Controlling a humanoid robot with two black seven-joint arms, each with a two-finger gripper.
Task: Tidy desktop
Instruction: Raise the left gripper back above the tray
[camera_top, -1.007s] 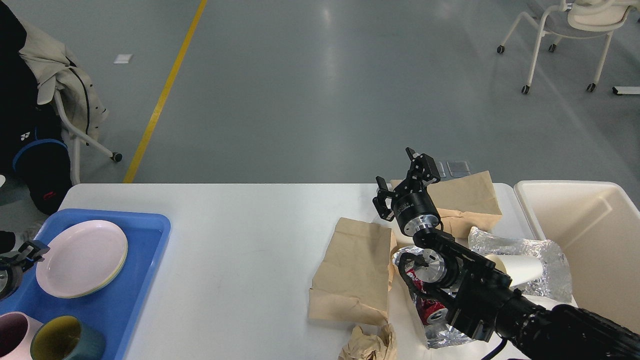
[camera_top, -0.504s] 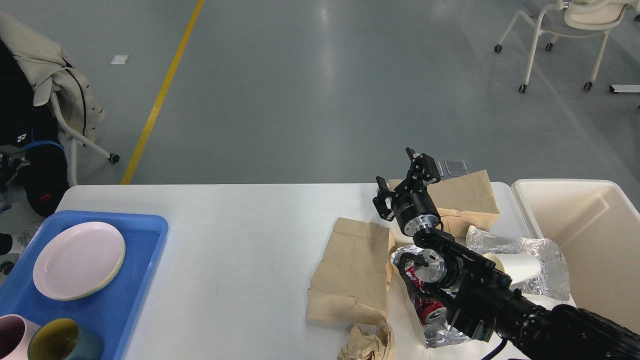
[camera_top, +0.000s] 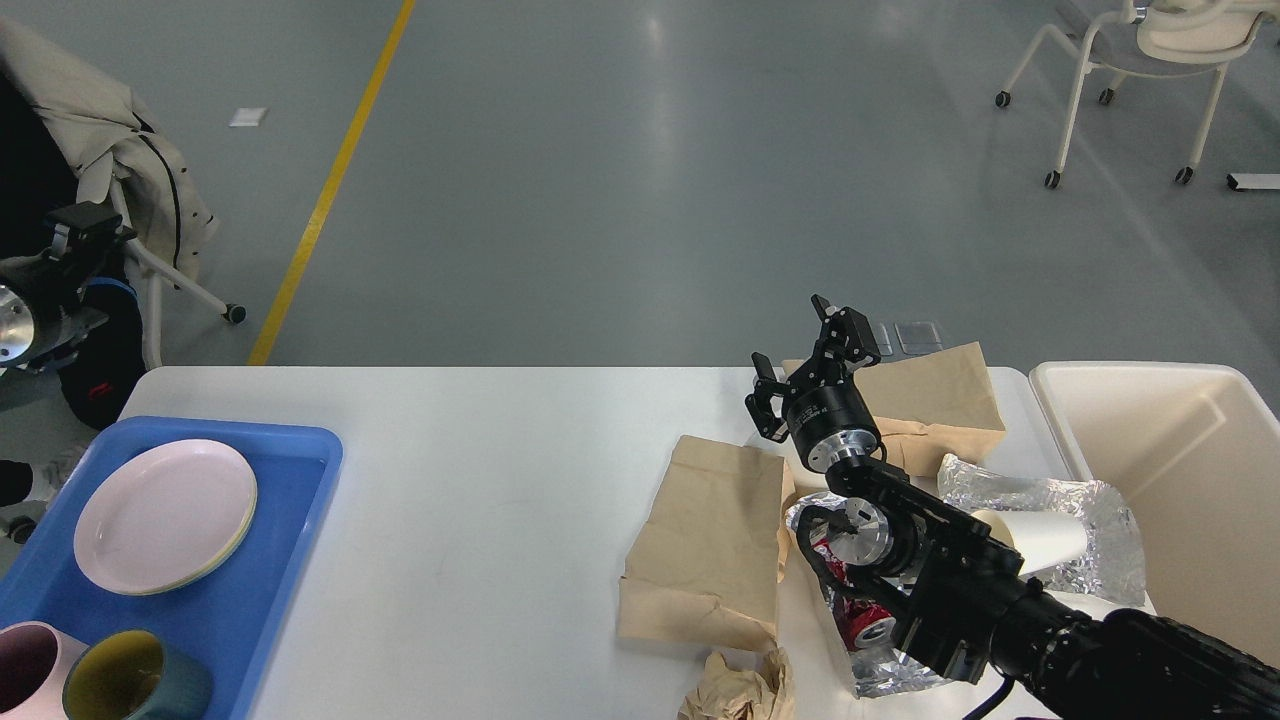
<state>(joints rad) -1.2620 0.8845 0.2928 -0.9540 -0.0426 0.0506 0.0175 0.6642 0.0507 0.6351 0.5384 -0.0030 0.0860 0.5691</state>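
The worktop (camera_top: 480, 450), the thing to be tidied, fills the lower half of the view, with its litter gathered at the right end and its crockery at the left. The right hand (camera_top: 812, 365) hangs above the far right part of the worktop with its fingers apart and nothing between them, seemingly poised to pick from the rubbish below. A flat brown paper bag (camera_top: 710, 540) lies just left of the arm, a second brown bag (camera_top: 935, 395) lies beyond it near the far edge, and a crumpled paper wad (camera_top: 735, 690) sits at the near edge. Crinkled foil (camera_top: 1040, 500) holds a white paper cup (camera_top: 1035, 540) on its side, and a red can (camera_top: 860, 625) shows under the arm. A cream bin (camera_top: 1150, 450) stands against the right end, likely the place for this rubbish. At the left, a blue tray (camera_top: 290, 500) collects a pink plate (camera_top: 165, 515) and two mugs (camera_top: 130, 685). The left hand (camera_top: 70, 235) is raised off the left edge, away from the worktop; whether its fingers are apart cannot be told.
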